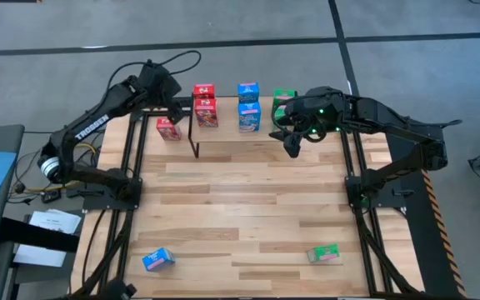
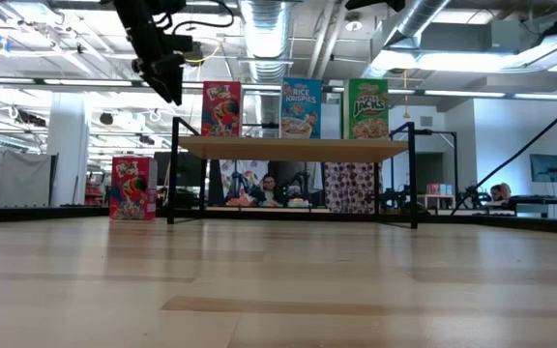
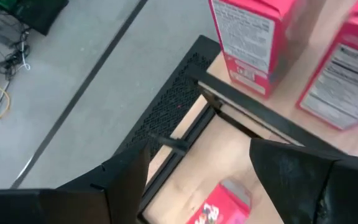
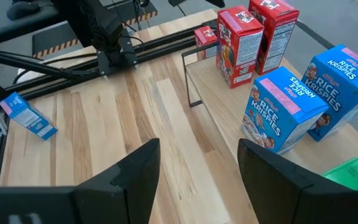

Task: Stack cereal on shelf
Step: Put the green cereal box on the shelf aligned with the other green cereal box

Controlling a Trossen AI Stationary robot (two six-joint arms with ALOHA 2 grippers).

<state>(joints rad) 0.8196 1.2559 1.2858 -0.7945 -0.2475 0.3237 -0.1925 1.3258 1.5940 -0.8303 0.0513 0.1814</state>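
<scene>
While both hands (image 4: 197, 168) gape empty, the slatted table (image 1: 248, 217) fronts a bright hall.

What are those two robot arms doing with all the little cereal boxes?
They are stacking cereal boxes on the small wooden shelf. Red, blue and green boxes already stand on it. The left gripper is open above a red box standing on the table beside the shelf. The right gripper is open and empty. A blue box and a green box lie at the near edge.
</scene>
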